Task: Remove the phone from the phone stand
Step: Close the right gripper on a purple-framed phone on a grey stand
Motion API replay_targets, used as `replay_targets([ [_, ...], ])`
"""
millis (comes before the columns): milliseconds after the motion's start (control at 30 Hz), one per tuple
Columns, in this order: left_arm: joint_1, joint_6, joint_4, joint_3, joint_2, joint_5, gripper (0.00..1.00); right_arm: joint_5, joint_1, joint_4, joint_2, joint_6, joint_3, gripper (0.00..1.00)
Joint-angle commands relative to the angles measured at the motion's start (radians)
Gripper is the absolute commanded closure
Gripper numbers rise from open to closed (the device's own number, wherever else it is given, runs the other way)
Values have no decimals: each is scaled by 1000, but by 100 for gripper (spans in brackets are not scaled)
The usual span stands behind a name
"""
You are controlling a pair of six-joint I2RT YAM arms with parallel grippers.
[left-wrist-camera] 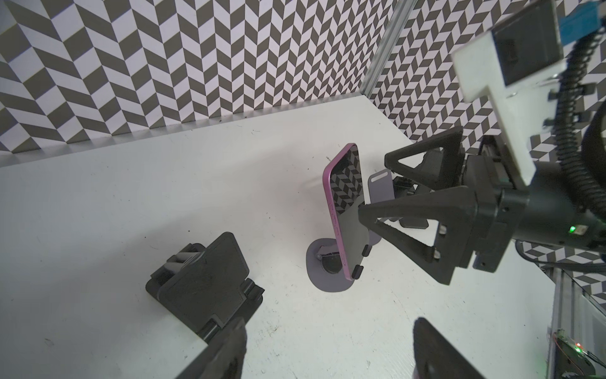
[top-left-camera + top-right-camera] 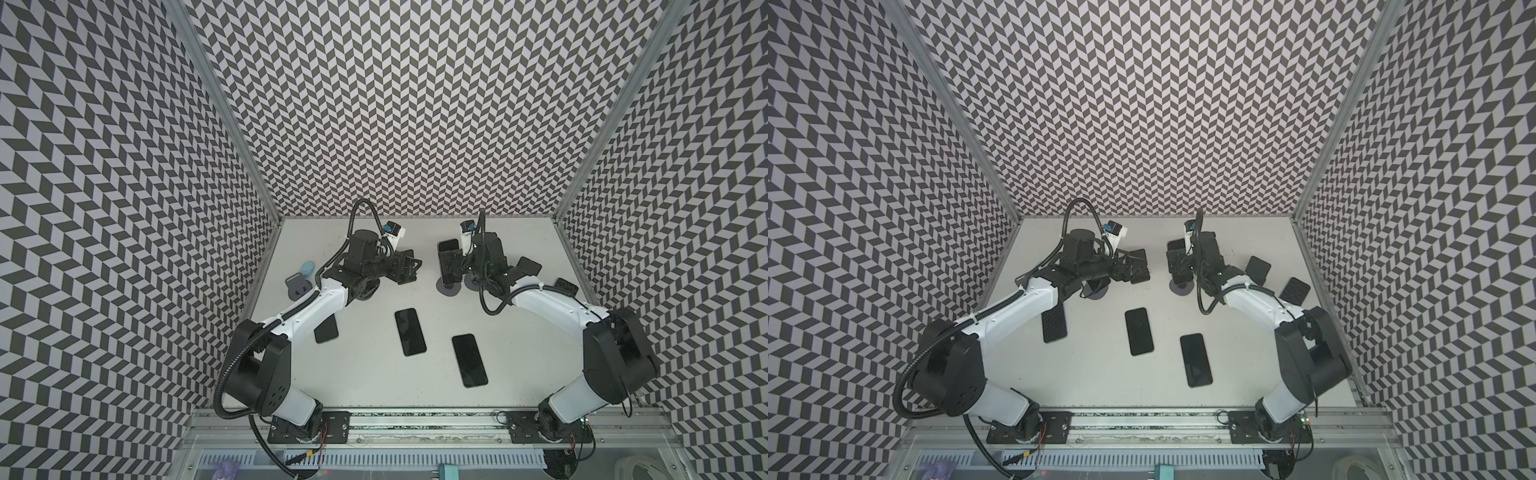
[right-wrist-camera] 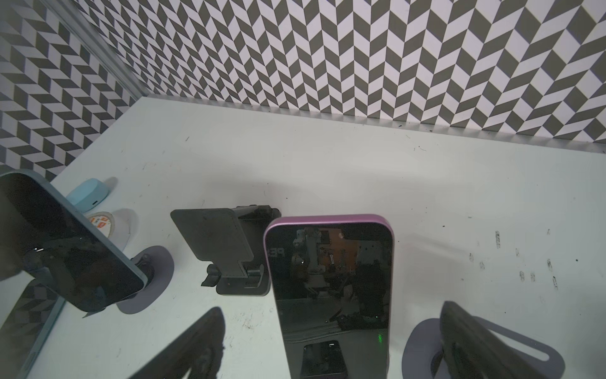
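Pink phone (image 3: 328,279) propped on grey stand (image 1: 314,270), right gripper (image 1: 374,184) spread wide astride it, left gripper (image 1: 328,323) released, empty, beside black stand (image 1: 203,282)

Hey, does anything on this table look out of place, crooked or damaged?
Nothing looks broken or spilled. The pink phone leans squarely on its grey stand. The only blemish is a cluster of dark scuff marks on the white table, to one side of that stand.

Pale blue case (image 3: 88,194), chevron walls (image 2: 395,104)
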Motion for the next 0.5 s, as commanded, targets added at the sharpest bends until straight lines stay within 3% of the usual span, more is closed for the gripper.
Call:
replay_targets([
  [0,2,-5,-12,0,12,20,20,-26,-8,-6,25,-6,42,1],
  [467,-4,-5,-33,13,45,39,21,-31,-24,-77,132,-23,141,1],
])
